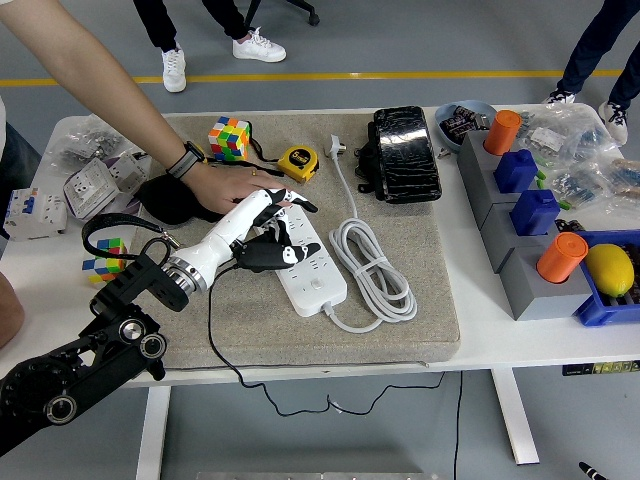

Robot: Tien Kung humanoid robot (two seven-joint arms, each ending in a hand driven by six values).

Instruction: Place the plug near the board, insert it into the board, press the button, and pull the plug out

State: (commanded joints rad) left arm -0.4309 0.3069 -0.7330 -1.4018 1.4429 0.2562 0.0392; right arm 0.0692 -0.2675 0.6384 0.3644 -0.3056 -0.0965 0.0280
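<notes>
Over the far half of the white power strip (305, 262), my left hand (262, 232) reaches in from the lower left, its white forearm slanting up across the grey mat (400, 320). My fingers (290, 203) are stretched out and apart over the strip, and something dark sits under them, likely the black plug (268, 254), but I cannot tell whether I am gripping it or only resting on it. Its thin black cable (215, 340) trails back toward the near edge of the mat and drops over the table's front edge. A person's hand (225, 188), with a watch on the wrist, lies flat at the strip's far end, just beyond my fingertips, so that end is crowded. The near end of the strip lies bare, and the mat to its left and in front of it is open. On the strip's right, its own coiled white cord (375, 270) lies just beside it, with clear mat beyond the coil out to the right edge. Farther back sit a yellow tape measure (297, 162), a colour cube (229, 138) and a black pouch (405, 153), all well apart from my hand. A second cube (104, 260) rests off the mat on the white table (480, 330), close to my arm's black elbow joint. Grey blocks with blue and orange caps (520, 215) line the table's right side, far from the strip.
</notes>
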